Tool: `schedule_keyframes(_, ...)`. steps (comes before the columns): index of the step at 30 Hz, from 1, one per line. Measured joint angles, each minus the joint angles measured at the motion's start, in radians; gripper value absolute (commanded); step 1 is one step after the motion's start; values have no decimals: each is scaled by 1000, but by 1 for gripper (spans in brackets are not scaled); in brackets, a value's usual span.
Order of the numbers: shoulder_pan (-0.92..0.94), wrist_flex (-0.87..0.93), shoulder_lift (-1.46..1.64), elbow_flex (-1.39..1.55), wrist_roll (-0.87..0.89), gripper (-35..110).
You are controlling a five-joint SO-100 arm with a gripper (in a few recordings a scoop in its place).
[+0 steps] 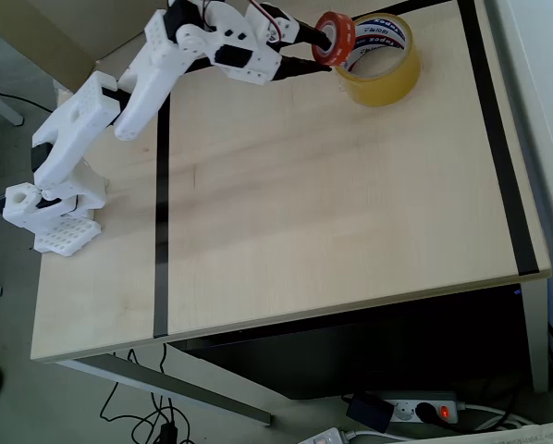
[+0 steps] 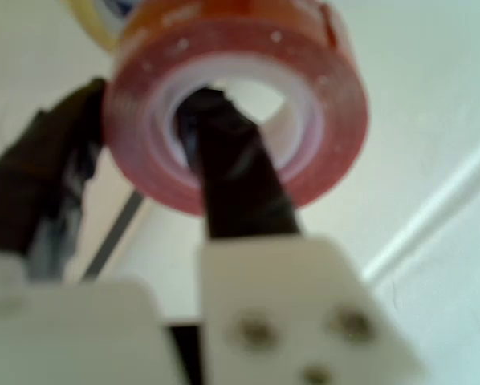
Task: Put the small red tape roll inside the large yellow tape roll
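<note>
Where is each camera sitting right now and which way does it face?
Overhead view: above the table, looking down; shows the whole white arm and pincer holding the small translucent red tape roll beside the large yellowish tape roll.
Wrist view: on the pincer, facing along its black fingers.
Shared: red roll, pincer.

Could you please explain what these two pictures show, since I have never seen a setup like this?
The white jointed machine is a small robot arm bolted to a pale wooden table. One picture looks down from above; the other comes from a camera on the arm's wrist, so it is close and blurry. The arm ends in a two-finger gripper. One dark finger goes through the hole of the small red tape roll, which it holds beside the large yellow tape roll standing on the table.
</note>
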Motion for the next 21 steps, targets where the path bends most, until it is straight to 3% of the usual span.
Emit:
schedule_keyframes(11,-14,-6,-52,-17,0,15)
schedule_keyframes(21,-8,-2,-52,-37,0,18)
